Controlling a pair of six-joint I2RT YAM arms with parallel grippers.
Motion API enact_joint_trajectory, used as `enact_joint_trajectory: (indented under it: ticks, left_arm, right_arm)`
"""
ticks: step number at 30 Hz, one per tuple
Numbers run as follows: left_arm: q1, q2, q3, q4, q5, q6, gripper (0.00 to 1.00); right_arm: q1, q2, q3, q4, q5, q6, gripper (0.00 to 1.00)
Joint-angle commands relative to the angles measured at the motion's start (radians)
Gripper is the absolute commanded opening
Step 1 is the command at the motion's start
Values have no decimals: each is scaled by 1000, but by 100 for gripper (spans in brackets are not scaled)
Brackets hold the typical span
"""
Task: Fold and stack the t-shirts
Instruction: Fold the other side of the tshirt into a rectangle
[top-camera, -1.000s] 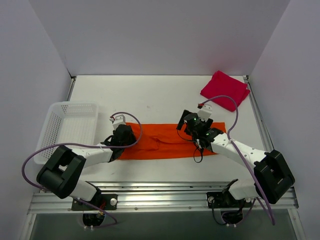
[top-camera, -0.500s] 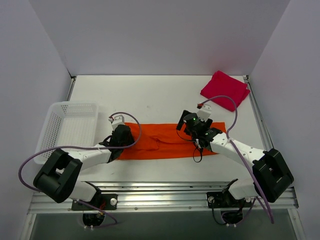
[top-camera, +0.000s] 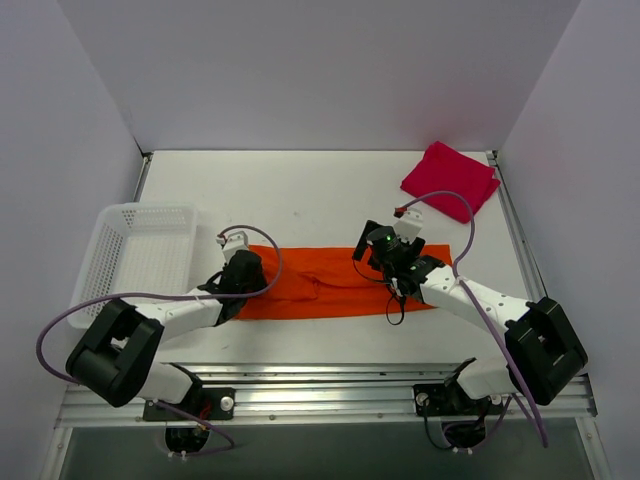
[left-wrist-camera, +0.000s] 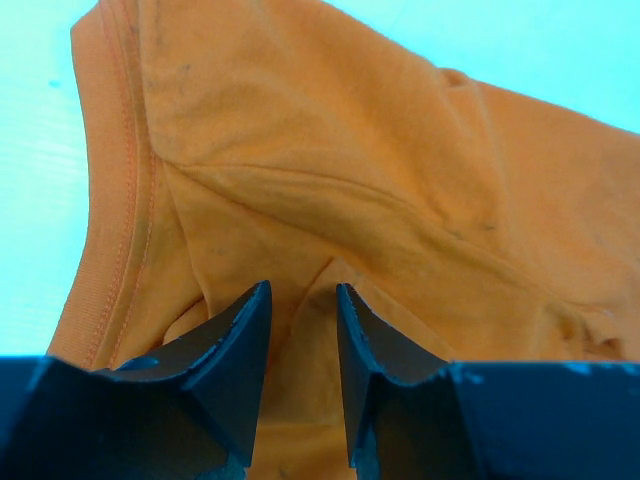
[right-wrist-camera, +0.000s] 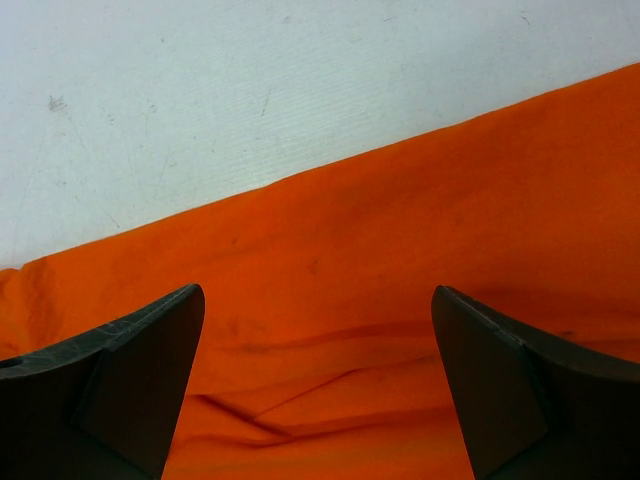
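The orange t-shirt lies folded into a long flat strip across the near middle of the table. My left gripper is low on its left end. In the left wrist view the jaws are partly open, with a raised fold of the orange t-shirt between them, not yet pinched. My right gripper is over the shirt's right part. In the right wrist view it is wide open and empty just above the orange cloth, near its far edge. The red t-shirt lies folded at the far right corner.
A white mesh basket stands at the left edge of the table, beside my left arm. Grey walls close in the table on the left, back and right. A metal rail runs along the near edge.
My left arm has shifted slightly on the shirt's left end. The right arm and both shirts have not visibly moved.
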Motion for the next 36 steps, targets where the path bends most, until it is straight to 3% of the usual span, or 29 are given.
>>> enact_joint_trajectory:
  ticks: [1,19,36]
  left_arm:
    - [-2,39,27,44,11,6,41]
    - [-5,27,34,24,-2,8,24]
    - [-73,-193,45,-183,-117,-2,19]
  right_arm:
    - [9,-3,28,4,29,-2,92]
    - [9,12,33,7,26,-4,92]
    - [9,6,35,4,31,-4,92]
